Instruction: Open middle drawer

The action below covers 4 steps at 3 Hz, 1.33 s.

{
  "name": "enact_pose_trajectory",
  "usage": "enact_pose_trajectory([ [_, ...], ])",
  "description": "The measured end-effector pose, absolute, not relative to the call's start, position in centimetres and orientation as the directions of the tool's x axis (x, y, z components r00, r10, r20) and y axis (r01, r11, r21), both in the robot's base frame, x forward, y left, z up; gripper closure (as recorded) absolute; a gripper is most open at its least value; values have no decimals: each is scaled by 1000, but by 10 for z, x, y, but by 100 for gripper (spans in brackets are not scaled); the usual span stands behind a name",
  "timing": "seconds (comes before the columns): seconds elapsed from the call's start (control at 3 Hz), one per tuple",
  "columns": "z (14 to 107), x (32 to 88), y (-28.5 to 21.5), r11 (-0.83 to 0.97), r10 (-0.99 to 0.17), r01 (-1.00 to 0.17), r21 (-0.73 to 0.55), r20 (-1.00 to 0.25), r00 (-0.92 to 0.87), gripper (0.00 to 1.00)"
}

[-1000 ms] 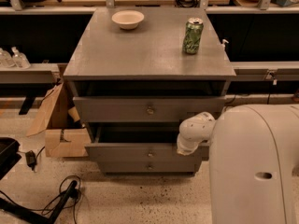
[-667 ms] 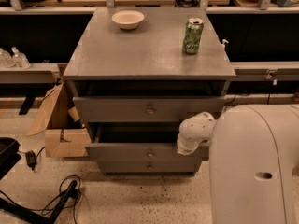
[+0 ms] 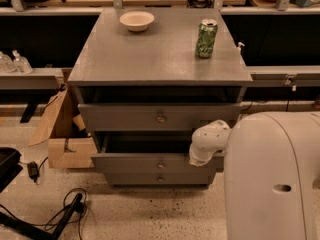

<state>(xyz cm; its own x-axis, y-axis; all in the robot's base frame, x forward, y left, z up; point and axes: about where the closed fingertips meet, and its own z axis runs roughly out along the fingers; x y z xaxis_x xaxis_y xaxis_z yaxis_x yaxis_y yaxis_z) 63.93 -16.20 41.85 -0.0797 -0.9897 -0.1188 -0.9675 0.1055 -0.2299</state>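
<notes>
At the right end of the front of the middle drawer [image 3: 135, 163], the claw [image 3: 198, 157] sits low against the grey wood. It hangs off a rounded white wrist that reaches in from the robot's body [image 3: 272, 184] at the lower right. Whether the claw is wide or narrow, or gripping the drawer's edge, I cannot tell from here.

The middle drawer stands pulled out from the cabinet [image 3: 160, 59]. Its front is well forward of the bottom drawer [image 3: 135, 178] beneath it, and a dark gap shows between it and the top drawer [image 3: 120, 118] above. Its small knob [image 3: 161, 164] is at the centre of the front, apart from the claw.

Over the last second nothing has shifted. The drawer front is at the same place, the wrist has the same pose, and the gap above is no wider. I take this to mean the pull is over and the arm has come to rest, so the task looks done or very nearly so. If anything remains, it is likely only letting go and backing the arm away without nudging the front inward.

On the cabinet's top, a pale bowl [image 3: 137, 20] sits near the back edge and a green can [image 3: 206, 38] stands upright toward the right edge. Both are untouched.
</notes>
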Motion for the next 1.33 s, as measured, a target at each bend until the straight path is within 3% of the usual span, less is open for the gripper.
enact_pose_trajectory([
  [0.33, 419, 639, -162, 106, -990, -967, -230, -119, -80, 100],
  [0.67, 420, 639, -162, 106, -990, -967, -230, -119, -80, 87],
  [1.33, 419, 639, -162, 105, -990, -968, -229, -119, -80, 40],
])
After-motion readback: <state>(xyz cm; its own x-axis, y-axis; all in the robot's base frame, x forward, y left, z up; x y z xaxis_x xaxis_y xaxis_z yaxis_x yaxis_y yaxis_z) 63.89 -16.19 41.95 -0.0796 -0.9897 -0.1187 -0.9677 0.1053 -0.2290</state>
